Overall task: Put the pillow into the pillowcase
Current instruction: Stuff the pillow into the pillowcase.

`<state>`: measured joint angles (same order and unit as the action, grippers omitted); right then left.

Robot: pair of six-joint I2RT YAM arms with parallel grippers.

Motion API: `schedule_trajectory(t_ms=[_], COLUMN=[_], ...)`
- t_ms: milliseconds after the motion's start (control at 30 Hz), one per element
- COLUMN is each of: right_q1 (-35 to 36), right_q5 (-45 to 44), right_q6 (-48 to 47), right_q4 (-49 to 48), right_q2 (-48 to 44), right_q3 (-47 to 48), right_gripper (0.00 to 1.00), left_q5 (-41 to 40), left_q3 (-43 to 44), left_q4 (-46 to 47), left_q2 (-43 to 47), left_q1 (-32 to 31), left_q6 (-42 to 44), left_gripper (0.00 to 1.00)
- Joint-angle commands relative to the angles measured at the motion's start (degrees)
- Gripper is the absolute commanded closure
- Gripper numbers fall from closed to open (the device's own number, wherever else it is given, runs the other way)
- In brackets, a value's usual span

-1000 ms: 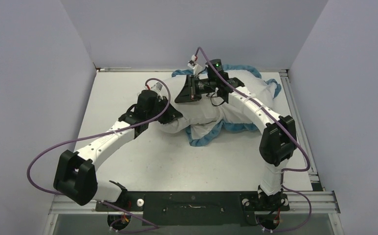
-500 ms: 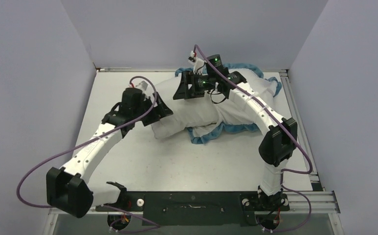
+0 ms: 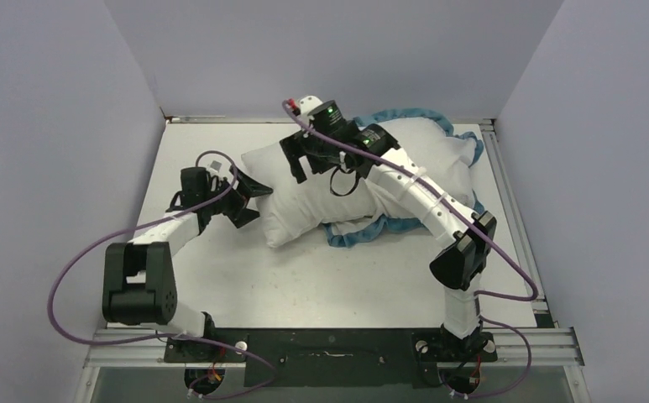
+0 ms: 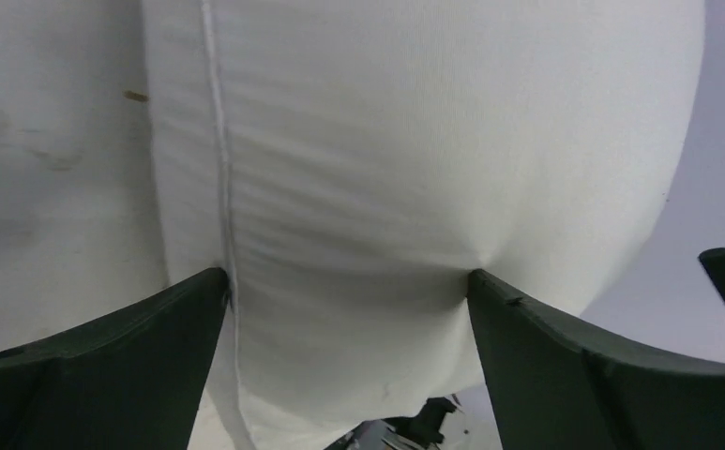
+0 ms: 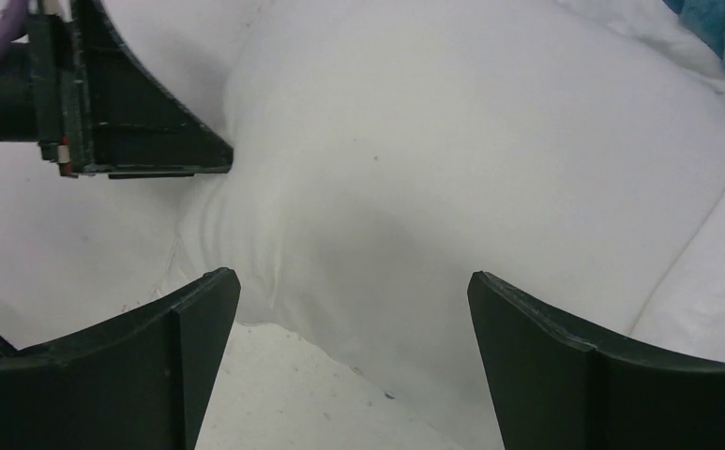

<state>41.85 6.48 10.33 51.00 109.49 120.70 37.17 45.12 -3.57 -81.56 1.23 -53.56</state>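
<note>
- Left pincer: mine, spread wide, tips at pillow corner.
- Right pincer: mine, released above pillow.
- Pillowcase: partly under pillow; contents unclear.

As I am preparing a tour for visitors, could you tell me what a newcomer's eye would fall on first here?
The plump white pillow lies far back on the table, its right part in the blue-ruffled pillowcase. The left pincer and right pincer, both open, sit at its bare left end.
</note>
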Motion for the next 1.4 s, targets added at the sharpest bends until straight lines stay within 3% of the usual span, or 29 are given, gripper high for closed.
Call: schedule_trajectory(t_ms=[0,100,233,367,467,500,667,700,767,800,933,1067,1100,1233,1367], right_q1=[7.0,10.6,12.6,13.0,12.8,12.5,8.1,7.3,5.6,4.3,-2.1,-7.6,-9.2,-15.3,-19.0], right_q5=[-15.6,-19.7,-21.6,-25.4,-30.7,-31.1,-27.5,-26.8,-24.4,-22.0,-10.1,0.2,2.9,12.0,18.5], right_q6=[-5.6,-6.0,-5.6,-5.3,-5.3,-5.5,-4.9,-4.7,-4.3,-3.4,3.1,7.9,9.8,17.2,21.5], right_q4=[2.9,2.1,0.4,-4.2,-5.4,-5.3,-5.7,-5.6,-5.0,-4.5,-4.3,-4.7,-5.6,-10.7,-13.7], right_q2=[1.9,2.8,4.0,3.8,4.6,4.9,3.7,3.3,2.7,2.4,1.0,-0.1,-0.7,-3.5,-4.8], right_q3=[1.7,0.0,-2.9,-9.7,-11.6,-11.4,-10.9,-10.8,-10.0,-9.4,-6.8,-3.4,-3.5,-5.8,-5.7], right_gripper=[0.1,0.1,0.1,0.1,0.07,0.05,0.89,0.94,0.95,0.95,0.95,0.95,0.95,0.95,0.95], left_q5=[10.4,10.4,7.8,5.0,4.5,4.2,3.6,3.6,3.8,3.8,3.4,-2.9,-3.7,-4.9,-5.4], left_q3=[0.6,0.9,0.4,-2.1,-2.2,-2.2,-1.5,-1.3,-0.1,0.6,5.7,10.3,9.5,0.8,-4.6], left_q4=[31.2,40.7,42.6,46.3,48.2,48.4,49.8,49.6,47.9,45.4,23.5,-5.7,-8.4,-8.6,0.1], left_q2=[-5.6,-6.2,-3.0,1.0,2.1,2.3,3.1,3.3,4.4,5.3,10.5,14.0,14.1,13.8,8.9], left_q1=[-4.8,-7.5,-9.9,-11.1,-12.0,-12.2,-11.6,-11.1,-9.5,-7.9,-2.3,2.4,2.8,1.8,-6.9], left_q6=[-14.7,-22.7,-26.5,-31.8,-34.4,-34.9,-36.6,-36.6,-35.3,-33.6,-20.1,-4.3,-2.9,-5.6,-9.8], left_gripper=[0.11,0.36,0.72,0.93,1.0,1.0,0.96,0.87,0.54,0.43,0.2,0.12,0.12,0.13,0.13])
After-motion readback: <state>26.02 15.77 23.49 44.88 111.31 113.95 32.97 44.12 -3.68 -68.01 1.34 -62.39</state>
